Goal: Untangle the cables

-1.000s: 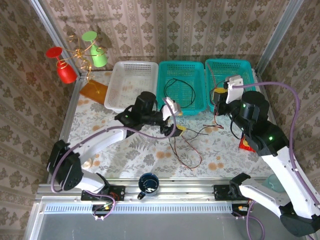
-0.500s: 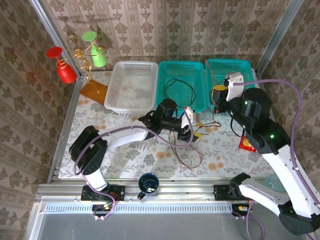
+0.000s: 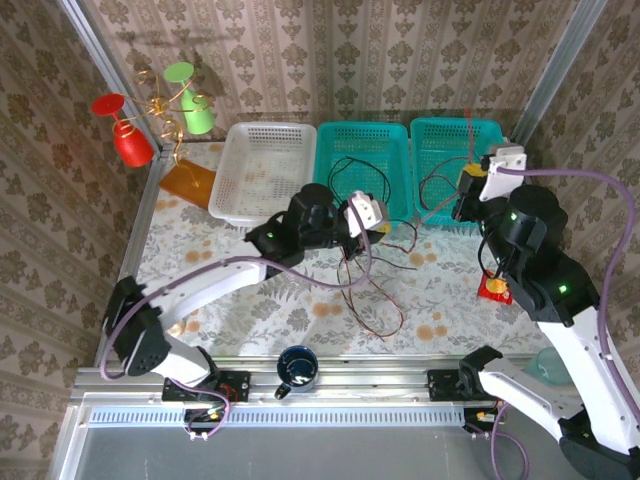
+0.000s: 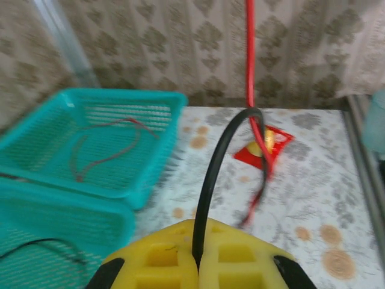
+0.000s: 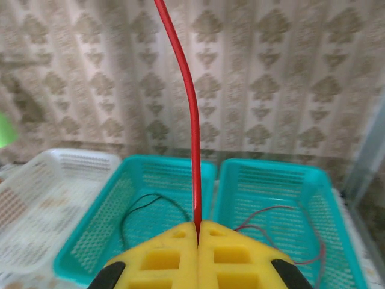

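Separating two gripped strands without tightening the knot is the step in hand. The left gripper (image 3: 367, 214), at the centre of the top view, has its yellow pads (image 4: 240, 259) pressed together on a black cable (image 4: 210, 174). In the left wrist view that cable arcs up out of the seam between the pads. The right gripper (image 3: 468, 186), right of centre, is likewise clamped on a red cable (image 5: 191, 114), which rises straight from its pads toward the top of the right wrist frame.

The other cables (image 3: 372, 290) lie in a loose heap on the floral tabletop (image 3: 300, 310), just below the left gripper. A black loop (image 3: 360, 172) sits in the middle teal basket (image 3: 362, 127), and a dark red strand (image 5: 274, 209) lies in the right teal basket (image 3: 455, 122).

In the left wrist view the red cable meets the top of the black arc at upper centre, and I judge that crossing to be where they hook. To do this well, draw the arms apart slowly while watching that crossing. If it slides, go on. If it cinches, ease off and pass one strand back through the loop. Grip firmly, since thin wire can slip from foam pads, and lift high enough that the heap is not dragged into the baskets.
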Available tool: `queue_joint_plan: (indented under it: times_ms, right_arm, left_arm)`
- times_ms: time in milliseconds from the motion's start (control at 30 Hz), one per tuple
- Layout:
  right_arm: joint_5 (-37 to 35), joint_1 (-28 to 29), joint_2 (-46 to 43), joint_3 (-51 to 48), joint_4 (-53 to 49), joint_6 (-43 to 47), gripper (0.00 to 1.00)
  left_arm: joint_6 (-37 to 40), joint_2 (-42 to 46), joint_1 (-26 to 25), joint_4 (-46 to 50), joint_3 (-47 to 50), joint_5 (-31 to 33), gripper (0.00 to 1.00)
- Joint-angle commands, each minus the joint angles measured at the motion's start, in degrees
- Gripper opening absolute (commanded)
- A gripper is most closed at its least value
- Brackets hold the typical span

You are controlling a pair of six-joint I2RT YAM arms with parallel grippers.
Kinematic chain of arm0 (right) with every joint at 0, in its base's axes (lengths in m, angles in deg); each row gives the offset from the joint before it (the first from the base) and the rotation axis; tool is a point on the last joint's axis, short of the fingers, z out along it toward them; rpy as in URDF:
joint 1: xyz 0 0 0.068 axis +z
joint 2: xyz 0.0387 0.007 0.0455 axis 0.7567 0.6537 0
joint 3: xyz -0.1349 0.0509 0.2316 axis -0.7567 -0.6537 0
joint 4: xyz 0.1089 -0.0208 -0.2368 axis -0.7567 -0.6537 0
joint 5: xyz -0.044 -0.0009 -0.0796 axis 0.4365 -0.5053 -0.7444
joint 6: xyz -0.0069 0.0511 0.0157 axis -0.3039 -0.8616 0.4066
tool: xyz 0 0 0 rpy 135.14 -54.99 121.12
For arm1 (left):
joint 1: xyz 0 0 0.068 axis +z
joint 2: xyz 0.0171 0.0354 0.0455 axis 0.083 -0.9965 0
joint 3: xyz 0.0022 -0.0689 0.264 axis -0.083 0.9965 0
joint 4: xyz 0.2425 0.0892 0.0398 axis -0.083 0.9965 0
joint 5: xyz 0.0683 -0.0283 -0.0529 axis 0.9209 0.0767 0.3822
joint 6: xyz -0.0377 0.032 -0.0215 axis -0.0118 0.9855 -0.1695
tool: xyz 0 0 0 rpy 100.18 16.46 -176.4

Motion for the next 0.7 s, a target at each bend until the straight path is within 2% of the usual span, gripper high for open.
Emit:
queue_joint_plan:
  times_ms: [0,100,167,300,500,667]
  right_arm:
    - [-12.19,-0.37,-0.79,0.09,0.94,3.4,0.0]
    - [-16.74,-0.89,-1.07,-0.94,1.78,6.69,0.0]
    - [-19.02,-1.97,-1.22,-1.69,2.6,8.09,0.0]
    - [-21.45,-5.24,-1.69,-4.23,4.91,9.31,0.0]
    - [-22.54,-10.43,-2.09,-7.09,5.78,9.64,0.0]
    - [-23.31,-14.16,-2.21,-8.48,5.59,9.23,0.0]
  left_arm:
    - [5.4,4.97,-0.04,11.45,-2.54,14.47,0.0]
    - [7.55,9.61,0.82,14.02,-0.6,23.28,0.0]
    - [6.36,12.86,2.25,15.15,0.83,26.77,0.0]
    - [-0.67,19.12,7.8,19.59,2.31,29.61,0.0]
    - [-4.72,26.71,14.1,26.6,4.57,34.99,0.0]
    - [-8.9,31.66,20.19,29.86,7.26,35.71,0.0]
